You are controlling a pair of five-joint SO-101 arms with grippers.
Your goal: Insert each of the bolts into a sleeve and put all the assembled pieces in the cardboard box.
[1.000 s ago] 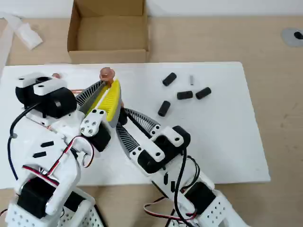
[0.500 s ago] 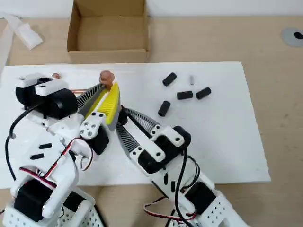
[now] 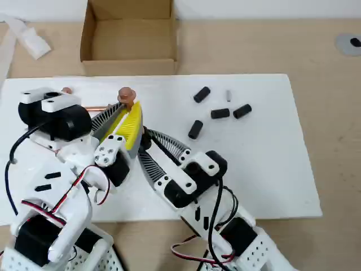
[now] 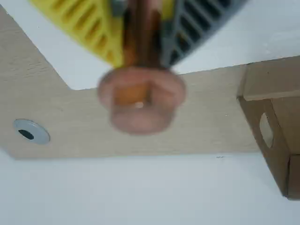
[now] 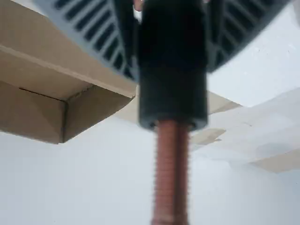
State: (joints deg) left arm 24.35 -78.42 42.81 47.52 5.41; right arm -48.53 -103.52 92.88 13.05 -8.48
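left pincer is clamped on a bolt, right pincer on a sleeve; both are angled together, tip to tip.

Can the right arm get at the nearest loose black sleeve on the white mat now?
Probably not yet: the right gripper is shut on another black cylindrical sleeve with a threaded copper bolt in it. The white mat between it and the loose black sleeve looks bare.

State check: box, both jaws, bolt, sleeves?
Cardboard box: open, looks empty.
Left gripper: jaws shut on bolt.
Right gripper: jaws shut on sleeve, threaded shank sticking out.
Loose sleeves: four, lying on mat, unfilled.
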